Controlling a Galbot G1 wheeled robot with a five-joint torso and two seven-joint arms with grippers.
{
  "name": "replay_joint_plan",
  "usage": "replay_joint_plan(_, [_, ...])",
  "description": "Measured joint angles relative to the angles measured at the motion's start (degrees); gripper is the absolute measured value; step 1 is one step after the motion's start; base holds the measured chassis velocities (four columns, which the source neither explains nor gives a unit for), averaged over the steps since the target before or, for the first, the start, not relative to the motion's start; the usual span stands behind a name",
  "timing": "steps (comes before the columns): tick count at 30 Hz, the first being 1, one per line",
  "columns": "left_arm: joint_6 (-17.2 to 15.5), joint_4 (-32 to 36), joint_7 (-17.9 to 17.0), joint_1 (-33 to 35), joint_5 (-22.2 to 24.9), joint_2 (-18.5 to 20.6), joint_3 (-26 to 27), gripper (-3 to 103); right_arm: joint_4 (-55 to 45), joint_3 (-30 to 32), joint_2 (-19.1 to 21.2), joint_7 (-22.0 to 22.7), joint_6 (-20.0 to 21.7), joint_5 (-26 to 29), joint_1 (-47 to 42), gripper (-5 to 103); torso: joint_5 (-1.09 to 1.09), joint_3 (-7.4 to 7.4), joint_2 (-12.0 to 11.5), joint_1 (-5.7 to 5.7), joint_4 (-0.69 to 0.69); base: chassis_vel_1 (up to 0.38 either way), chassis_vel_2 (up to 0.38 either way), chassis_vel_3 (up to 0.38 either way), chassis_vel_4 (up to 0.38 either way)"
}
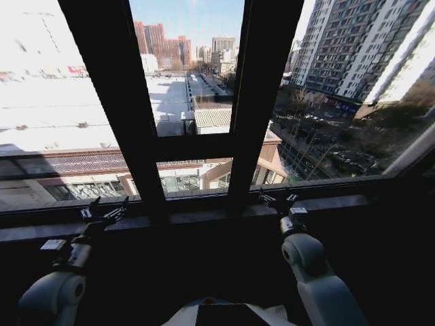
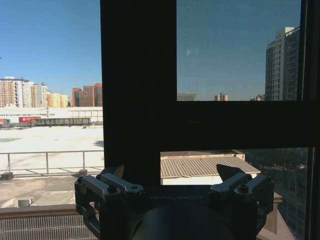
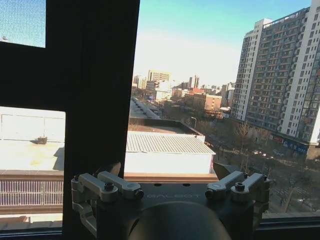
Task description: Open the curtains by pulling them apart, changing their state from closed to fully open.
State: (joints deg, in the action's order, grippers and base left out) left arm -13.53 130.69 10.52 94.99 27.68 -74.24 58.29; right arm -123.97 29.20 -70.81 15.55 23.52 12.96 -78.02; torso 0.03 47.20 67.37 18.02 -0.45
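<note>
The curtains are out of view; bare glass and the dark window frame [image 1: 194, 147] stand before me. My left gripper [image 1: 105, 213] is raised low at the left, close to the window sill [image 1: 204, 217], and it is open with nothing between its fingers. My right gripper [image 1: 279, 201] is held at the same height to the right of the middle, also open and holding nothing. The left wrist view has the left gripper [image 2: 172, 175] spread in front of a frame post [image 2: 137, 75]. In the right wrist view the right gripper [image 3: 167, 171] is spread beside another post [image 3: 95, 75].
Two thick dark uprights [image 1: 112, 102] [image 1: 266, 102] and a crossbar divide the window. Beyond the glass lie rooftops and tall buildings [image 1: 360, 47]. The wall below the sill is dark. My torso [image 1: 224, 314] shows at the bottom.
</note>
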Motion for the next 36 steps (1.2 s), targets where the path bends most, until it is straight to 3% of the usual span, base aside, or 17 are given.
replay_joint_plan(8, [0.09,-0.02,0.02,-0.05,0.0,0.08,0.01,100,-0.23,-0.07,-0.08,0.17,-0.12,-0.06,0.21,100,-0.02,-0.02,0.02,-0.05,0.01,0.026,-0.261,0.012,0.259])
replay_joint_plan(23, [2.42,-0.21,0.13,1.56,-0.11,-0.5,0.77,100,-0.9,-0.09,-0.54,0.43,-0.16,-0.28,-0.23,100,-0.04,-0.02,0.02,-0.03,0.02,0.276,-0.258,-0.304,0.253])
replay_joint_plan(36, [4.65,-0.75,0.71,2.73,-0.08,-0.47,1.06,100,-1.89,-0.72,-1.58,0.57,-0.18,-1.73,-0.89,100,-0.01,0.0,0.01,-0.03,0.01,0.11,-0.33,-0.107,0.327])
